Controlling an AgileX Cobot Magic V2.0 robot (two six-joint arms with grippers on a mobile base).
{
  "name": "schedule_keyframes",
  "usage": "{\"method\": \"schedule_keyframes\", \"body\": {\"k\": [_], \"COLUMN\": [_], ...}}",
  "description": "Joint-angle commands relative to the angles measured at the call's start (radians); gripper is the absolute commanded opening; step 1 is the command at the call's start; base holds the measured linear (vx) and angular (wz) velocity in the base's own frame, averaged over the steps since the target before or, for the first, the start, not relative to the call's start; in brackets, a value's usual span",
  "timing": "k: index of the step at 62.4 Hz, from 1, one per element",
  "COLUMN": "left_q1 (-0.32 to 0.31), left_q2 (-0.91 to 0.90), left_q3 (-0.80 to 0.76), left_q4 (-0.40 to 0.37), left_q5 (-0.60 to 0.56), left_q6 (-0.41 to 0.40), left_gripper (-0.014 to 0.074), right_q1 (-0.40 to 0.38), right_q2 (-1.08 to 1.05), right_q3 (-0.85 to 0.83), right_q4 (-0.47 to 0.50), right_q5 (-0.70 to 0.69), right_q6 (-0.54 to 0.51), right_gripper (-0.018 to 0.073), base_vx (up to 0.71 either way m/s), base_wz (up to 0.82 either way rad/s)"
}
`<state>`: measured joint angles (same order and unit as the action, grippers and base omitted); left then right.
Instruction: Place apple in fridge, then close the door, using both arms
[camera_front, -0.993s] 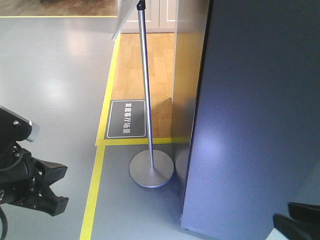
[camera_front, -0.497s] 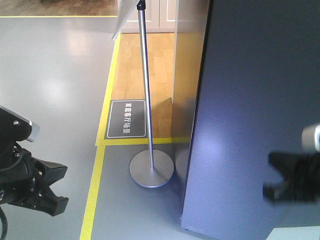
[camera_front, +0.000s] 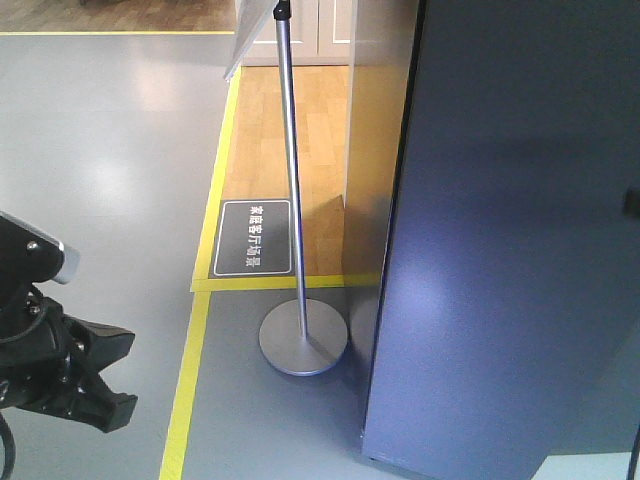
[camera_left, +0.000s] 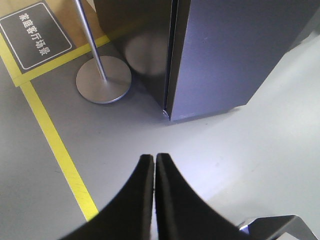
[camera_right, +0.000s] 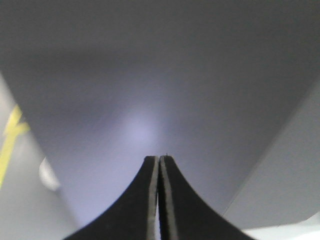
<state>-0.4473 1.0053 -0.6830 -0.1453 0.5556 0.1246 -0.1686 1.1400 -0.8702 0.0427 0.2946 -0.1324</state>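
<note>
In the front-facing view the right arm is almost entirely gone from the frame. One second ago only a dark edge of it shows at the bottom right corner. Half a second ago it appears blurred in front of the lower right part of the fridge (camera_front: 510, 250). Now only a small dark fragment remains at the right edge, level with the middle of that grey panel, higher than either earlier position. The right gripper (camera_right: 159, 159) faces the grey surface, fingers pressed together.
</note>
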Motion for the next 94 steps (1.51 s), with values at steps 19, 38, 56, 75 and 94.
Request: {"method": "schedule_keyframes", "body": {"k": [19,38,56,75,94], "left_q1": [0.001,0.001,0.001,0.001,0.001], "left_q2": [-0.018,-0.018,-0.018,-0.018,-0.018], "left_q3": [-0.026,-0.026,-0.026,-0.026,-0.026], "left_q4": [-0.015,-0.015,-0.015,-0.015,-0.015], "left_q5": [-0.050,-0.050,-0.050,-0.051,-0.051], "left_q6": [-0.002,-0.002,-0.002,-0.002,-0.002], "left_gripper": [-0.0006,-0.0006,-0.0006,-0.0006,-0.0006], "right_q1": [-0.073,-0.073,-0.073,-0.072,-0.069], "right_q2": [0.178,0.353,0.503,0.598,0.599], "right_q3": [-0.194,-0.355,-0.514,-0.617,-0.653], "right_q4": [-0.005,-0.005,-0.005,-0.004,-0.004], "right_q5": [-0.280,-0.335,-0.342,-0.337,-0.233], "right_q6": [0.001,0.001,0.004,0.004,0.004], "right_gripper": [-0.0003,-0.0003,-0.0003,-0.0003,-0.0003], "base_vx": [0.00,0.00,0.00,0.00,0.00], "base_wz": [0.00,0.00,0.00,0.00,0.00]}}
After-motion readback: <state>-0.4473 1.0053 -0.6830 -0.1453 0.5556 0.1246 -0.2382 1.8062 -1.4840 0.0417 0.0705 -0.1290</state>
